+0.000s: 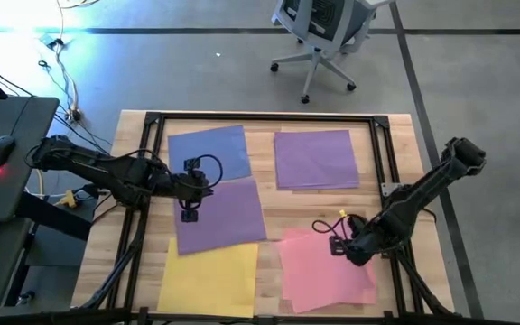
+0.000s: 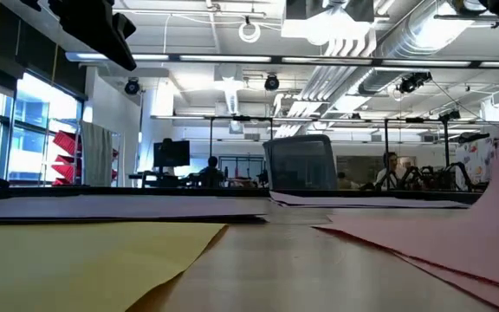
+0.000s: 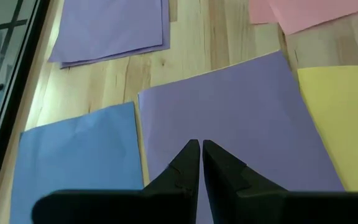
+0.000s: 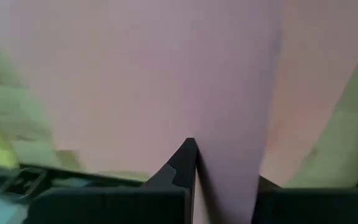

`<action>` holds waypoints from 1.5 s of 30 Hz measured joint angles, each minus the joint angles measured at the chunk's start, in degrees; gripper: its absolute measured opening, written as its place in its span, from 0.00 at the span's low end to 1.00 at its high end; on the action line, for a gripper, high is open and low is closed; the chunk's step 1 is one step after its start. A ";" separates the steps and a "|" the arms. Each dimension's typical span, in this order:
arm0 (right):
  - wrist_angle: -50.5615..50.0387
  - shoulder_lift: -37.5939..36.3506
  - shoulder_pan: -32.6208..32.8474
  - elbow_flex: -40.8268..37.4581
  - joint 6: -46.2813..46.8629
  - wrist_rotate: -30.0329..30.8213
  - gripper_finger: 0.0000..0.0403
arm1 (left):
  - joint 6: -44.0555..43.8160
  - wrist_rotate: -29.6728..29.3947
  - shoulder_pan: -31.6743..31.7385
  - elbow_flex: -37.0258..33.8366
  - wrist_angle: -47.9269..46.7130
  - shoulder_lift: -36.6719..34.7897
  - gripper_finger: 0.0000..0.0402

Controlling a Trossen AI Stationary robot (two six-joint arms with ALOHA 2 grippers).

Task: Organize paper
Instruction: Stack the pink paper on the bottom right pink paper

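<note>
The desk (image 1: pixel 395 135) carries five paper groups: a blue sheet (image 1: pixel 210 153) and a purple sheet (image 1: pixel 317 159) at the far edge, a tilted purple sheet (image 1: pixel 224 217) mid-left, a yellow sheet (image 1: pixel 208 275) and pink sheets (image 1: pixel 323 266) along the near edge. Bare wood separates some of the groups. The left gripper (image 1: pixel 190 203) sits at the tilted purple sheet's left edge, jaws pressed together. The right gripper (image 1: pixel 337 236) pinches a lifted pink sheet.
</note>
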 joint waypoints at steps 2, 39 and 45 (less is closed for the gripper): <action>-2.07 -2.01 0.00 -1.19 0.10 -0.91 0.00 | -0.93 0.39 0.00 0.00 0.23 0.01 0.00; 2.53 -15.25 -16.52 -7.79 -0.01 2.24 0.00 | -0.25 14.68 -0.02 0.02 30.43 23.74 0.00; 2.72 -10.78 -16.48 -7.75 0.81 -0.58 0.00 | 0.96 16.07 0.01 0.02 30.46 24.49 0.00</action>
